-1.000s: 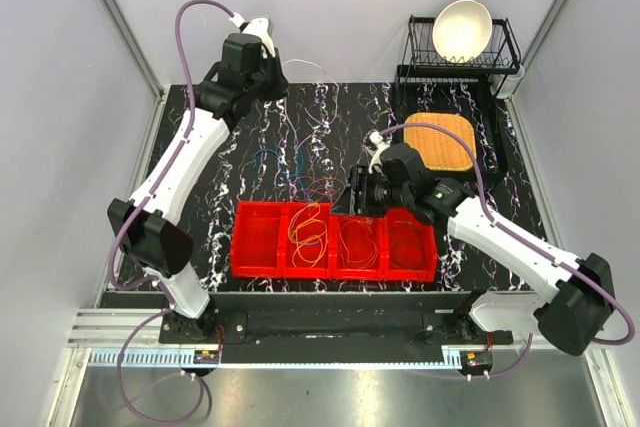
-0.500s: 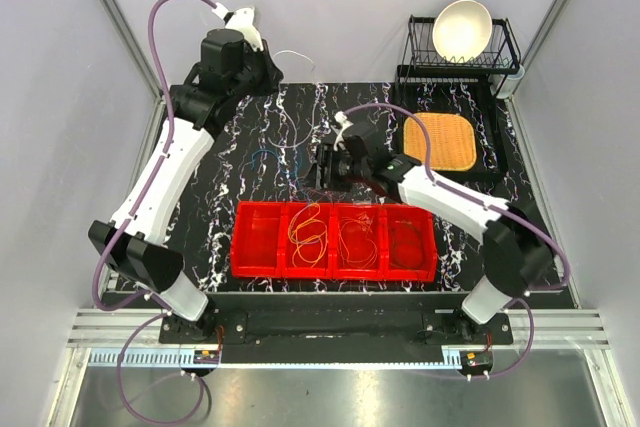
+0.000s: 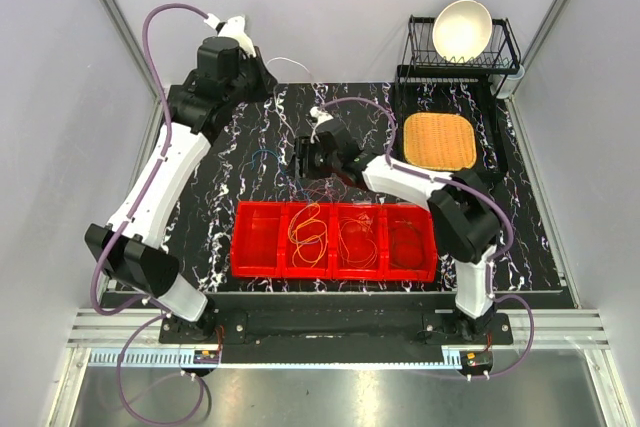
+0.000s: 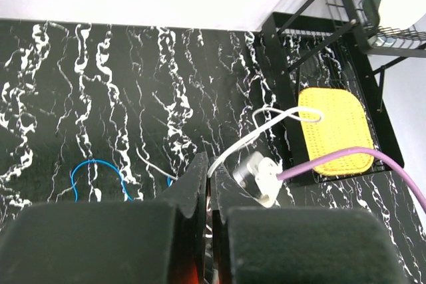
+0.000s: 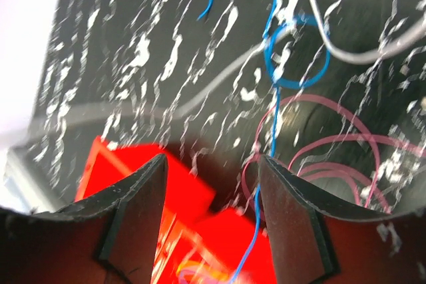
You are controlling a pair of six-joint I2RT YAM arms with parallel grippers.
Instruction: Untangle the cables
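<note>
From above, my left end effector (image 3: 263, 77) hangs at the far edge of the black marbled surface (image 3: 520, 217), and my right end effector (image 3: 303, 159) is over loose thin cables (image 3: 320, 189). Nearer, a red four-compartment plastic tray (image 3: 258, 244) holds orange and yellow cable loops (image 3: 310, 230) (a woven yellow mat (image 3: 438, 141) lies to the right).

Left wrist: clenched on a thin white cable (image 4: 239, 143).

Right wrist: released, with a thin blue cable (image 5: 273, 131) below the gap.

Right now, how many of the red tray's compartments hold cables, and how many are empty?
Red tray compartments holding cables: 3
Empty compartments: 1
Total: 4
</note>
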